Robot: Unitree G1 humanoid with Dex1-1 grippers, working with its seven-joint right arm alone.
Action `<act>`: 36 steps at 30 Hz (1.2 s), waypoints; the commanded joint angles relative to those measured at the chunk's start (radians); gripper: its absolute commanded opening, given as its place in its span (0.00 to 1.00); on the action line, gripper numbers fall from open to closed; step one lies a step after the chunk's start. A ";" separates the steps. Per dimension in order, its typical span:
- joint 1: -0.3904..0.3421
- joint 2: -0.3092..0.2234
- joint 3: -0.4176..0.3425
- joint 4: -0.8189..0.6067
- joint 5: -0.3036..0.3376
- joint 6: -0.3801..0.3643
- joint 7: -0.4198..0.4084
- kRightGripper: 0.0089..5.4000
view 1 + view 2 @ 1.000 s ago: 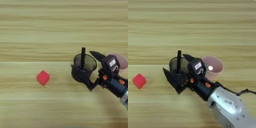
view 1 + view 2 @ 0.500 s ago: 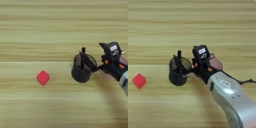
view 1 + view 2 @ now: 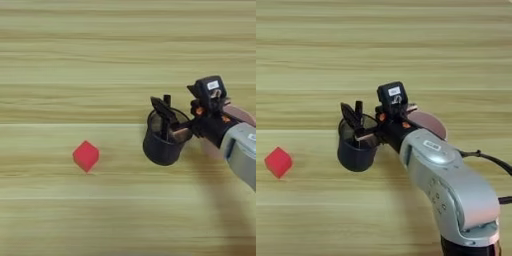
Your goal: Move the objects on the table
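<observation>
Our right gripper (image 3: 358, 131) has its fingers open at the rim of the pen cup (image 3: 356, 150), which sits mid-bench with the pen (image 3: 359, 114) inside. The red cube (image 3: 86, 156) lies well apart to its left, untouched. We judge the moving barely under way.
</observation>
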 commanded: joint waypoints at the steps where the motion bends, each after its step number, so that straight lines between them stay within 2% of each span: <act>1: -0.082 0.012 -0.031 0.000 0.009 -0.016 -0.011 1.00; 12: -0.115 0.025 -0.009 0.062 -0.020 -0.016 -0.015 1.00; 36: -0.112 0.042 0.007 0.110 -0.067 -0.028 0.010 1.00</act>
